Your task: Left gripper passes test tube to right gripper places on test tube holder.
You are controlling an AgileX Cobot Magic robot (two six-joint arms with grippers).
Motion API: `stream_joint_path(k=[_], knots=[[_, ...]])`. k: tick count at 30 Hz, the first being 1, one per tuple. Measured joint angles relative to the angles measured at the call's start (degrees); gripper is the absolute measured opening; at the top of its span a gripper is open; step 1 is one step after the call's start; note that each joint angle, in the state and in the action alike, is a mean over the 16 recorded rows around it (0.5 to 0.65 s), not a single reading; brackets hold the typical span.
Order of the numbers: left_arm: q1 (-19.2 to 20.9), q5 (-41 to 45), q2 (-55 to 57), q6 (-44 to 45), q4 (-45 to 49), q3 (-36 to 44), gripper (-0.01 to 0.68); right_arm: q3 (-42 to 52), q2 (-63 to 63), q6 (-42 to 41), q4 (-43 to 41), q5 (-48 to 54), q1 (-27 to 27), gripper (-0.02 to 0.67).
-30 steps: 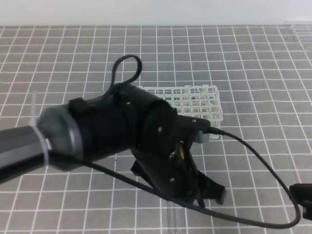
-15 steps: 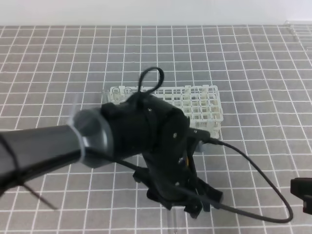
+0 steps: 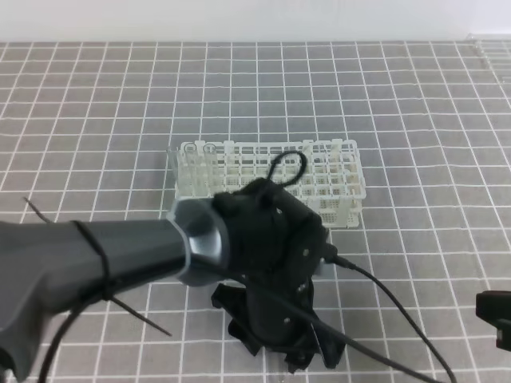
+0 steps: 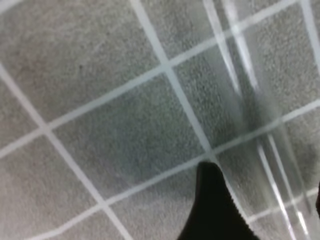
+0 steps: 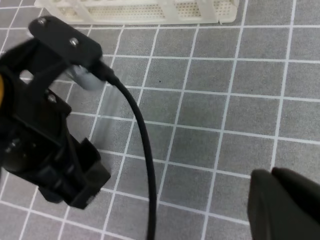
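Left end effector (image 3: 291, 351) is lowered nearer the counter (image 3: 415, 120), now spread open, nothing gripped | test tube (image 4: 250, 100) lies flat between its fingers | right end effector (image 5: 280, 207) is closed, empty | test tube holder (image 3: 267, 171) stands beyond.

Grey mat (image 3: 415, 120) with white grid lines all over, white strip (image 3: 239, 20) along its far edge.
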Motion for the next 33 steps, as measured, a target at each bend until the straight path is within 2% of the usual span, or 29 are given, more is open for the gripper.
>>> stream_joint_path(k=[8,17,24,33], knots=[[-0.94,0.25,1.77,0.00,2.45,-0.23,0.363,0.00,0.00,-0.01,0.00,-0.05,0.00,-0.013],[-1.30,1.19,2.28,1.83,3.67,-0.39,0.222,0.00,0.00,-0.08,0.17,-0.06,0.00,-0.013],[-1.32,2.12,1.59,5.21,3.80,-0.29,0.077,0.00,0.00,-0.12,0.36,0.16,0.00,-0.013],[-1.34,1.78,-2.50,8.64,3.95,-0.43,0.039,-0.07,0.00,-0.12,0.44,1.72,0.00,-0.013]])
